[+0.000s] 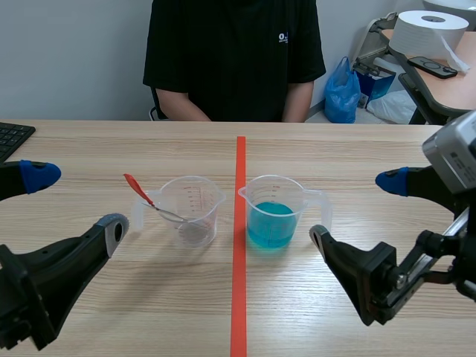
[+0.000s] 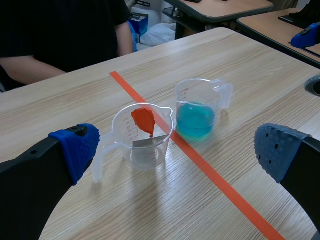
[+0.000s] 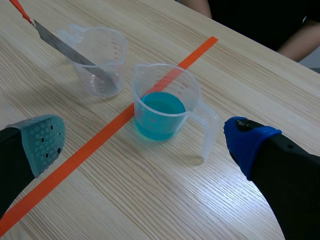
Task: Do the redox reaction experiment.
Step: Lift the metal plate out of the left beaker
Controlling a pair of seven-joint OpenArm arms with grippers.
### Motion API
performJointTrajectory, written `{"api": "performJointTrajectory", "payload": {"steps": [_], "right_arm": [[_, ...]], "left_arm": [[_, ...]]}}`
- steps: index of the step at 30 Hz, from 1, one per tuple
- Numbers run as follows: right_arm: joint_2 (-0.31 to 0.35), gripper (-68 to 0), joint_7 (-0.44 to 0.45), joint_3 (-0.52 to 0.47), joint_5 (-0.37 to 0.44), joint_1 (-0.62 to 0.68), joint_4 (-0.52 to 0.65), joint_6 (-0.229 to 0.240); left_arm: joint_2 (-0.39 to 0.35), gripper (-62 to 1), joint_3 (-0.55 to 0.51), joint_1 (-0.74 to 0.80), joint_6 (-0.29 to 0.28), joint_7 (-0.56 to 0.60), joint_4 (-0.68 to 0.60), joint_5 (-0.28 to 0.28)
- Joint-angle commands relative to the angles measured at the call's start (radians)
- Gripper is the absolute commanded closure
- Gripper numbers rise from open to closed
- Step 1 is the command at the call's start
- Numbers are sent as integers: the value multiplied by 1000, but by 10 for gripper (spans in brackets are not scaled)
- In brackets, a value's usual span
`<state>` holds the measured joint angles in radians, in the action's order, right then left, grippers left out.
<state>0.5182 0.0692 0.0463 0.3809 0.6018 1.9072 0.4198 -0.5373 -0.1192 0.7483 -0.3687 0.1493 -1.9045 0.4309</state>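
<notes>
- We take the blue cup (image 1: 274, 212) as our landmark: a clear measuring cup standing upright on the table (image 1: 349, 149), holding blue liquid to less than half its height, with its handle on the right arm's side.
- The tape line (image 1: 239, 297) runs just beside the blue cup, on the side away from its handle.
- The clear cup (image 1: 192, 210) stands upright just across that line from the blue cup. The two are near each other but not touching, and its handle points away from the blue cup.
- A spatula (image 1: 152, 202) leans in the clear cup. Its metal blade reaches the bottom, and its red handle sticks out over the rim on the side away from the blue cup.
- The left gripper (image 1: 74, 202) hovers well apart from the blue cup, beyond the clear cup. Its fingers are spread wide and hold nothing. In its wrist view (image 2: 177, 150) both cups lie ahead of the gap.
- The right gripper (image 1: 355, 210) hovers near the blue cup on the handle side. It is also spread wide and holds nothing. In its wrist view (image 3: 145, 140) the blue cup sits ahead, between the two pads, and neither pad touches it.
- A person (image 1: 234, 52) in a black shirt sits across the table, behind the blue cup.
- A keyboard (image 1: 13, 137) lies far from the blue cup, at the table edge past the left gripper.
- A paper roll (image 1: 428, 33) and a blue bag (image 1: 342, 93) are behind the blue cup, off the table.
</notes>
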Motion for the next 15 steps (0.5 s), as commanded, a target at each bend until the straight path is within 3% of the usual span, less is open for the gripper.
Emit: {"api": "performJointTrajectory", "payload": {"steps": [1, 15], "right_arm": [[6, -679, 27, 3, 3, -16, 18, 4], [8, -679, 35, 40, -12, -60, 18, 23]], "left_arm": [[5, -623, -5, 2, -1, 10, -19, 7], [5, -623, -5, 2, 7, -12, -19, -5]]}}
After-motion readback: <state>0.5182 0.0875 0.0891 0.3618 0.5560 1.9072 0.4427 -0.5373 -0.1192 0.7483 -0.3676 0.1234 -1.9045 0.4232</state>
